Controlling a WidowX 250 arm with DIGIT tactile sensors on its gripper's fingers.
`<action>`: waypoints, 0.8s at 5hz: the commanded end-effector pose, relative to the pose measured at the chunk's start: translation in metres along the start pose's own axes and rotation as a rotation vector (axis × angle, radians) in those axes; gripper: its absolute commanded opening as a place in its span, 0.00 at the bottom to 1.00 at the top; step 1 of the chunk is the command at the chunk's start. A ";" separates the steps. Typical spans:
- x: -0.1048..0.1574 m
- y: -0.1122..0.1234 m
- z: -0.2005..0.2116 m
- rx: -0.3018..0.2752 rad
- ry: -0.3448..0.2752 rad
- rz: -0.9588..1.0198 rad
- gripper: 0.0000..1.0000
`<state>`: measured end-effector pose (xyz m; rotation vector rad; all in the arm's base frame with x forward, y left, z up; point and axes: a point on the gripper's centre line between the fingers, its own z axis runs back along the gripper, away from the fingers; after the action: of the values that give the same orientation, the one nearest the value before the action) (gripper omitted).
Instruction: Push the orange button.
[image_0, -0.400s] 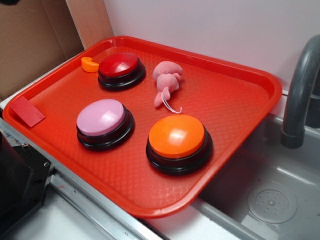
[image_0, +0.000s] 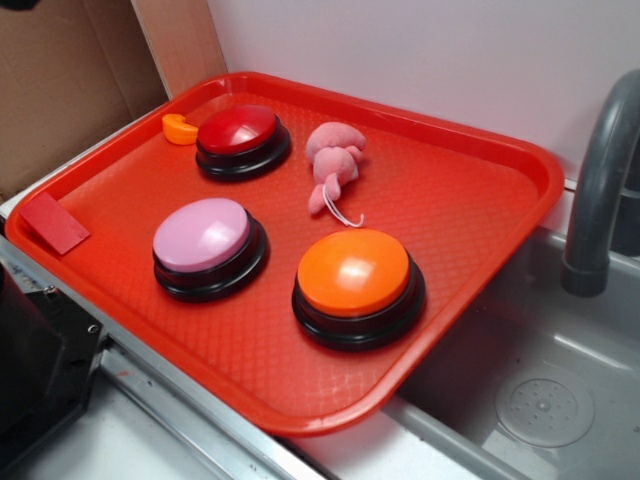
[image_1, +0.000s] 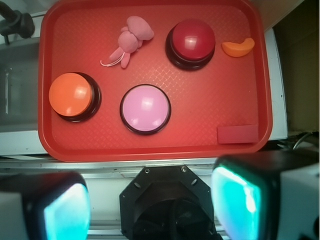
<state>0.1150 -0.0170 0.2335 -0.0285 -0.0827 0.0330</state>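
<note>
Nothing is touching the orange button (image_0: 354, 273) yet; it is sitting on the red tray (image_0: 470, 200), beside the pink button (image_0: 201, 235). High above, the gripper (image_1: 150, 205) is hovering with jaws wide, needing to travel over the orange dome and descend.

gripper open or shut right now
Open: in the wrist view the gripper shows its two fingers set wide apart, nothing between them, above the tray edge.

Gripper (image_1: 150, 207) visible only in wrist view, along bottom edge. Two fingers (image_1: 240, 200) spread wide apart, one at each lower corner, pads glowing teal on inner faces. Nothing between jaws. Camera looks straight down past claw; claw held high, touching nothing. Black mount plate of arm base sits directly under gap. Exterior view shows no gripper.
</note>
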 end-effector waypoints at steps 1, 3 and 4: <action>0.078 -0.074 -0.040 0.169 -0.141 -0.525 1.00; 0.077 -0.103 -0.080 0.086 -0.176 -0.761 1.00; 0.069 -0.113 -0.123 -0.022 -0.156 -0.779 1.00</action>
<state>0.2007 -0.1229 0.1086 -0.0064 -0.1976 -0.7435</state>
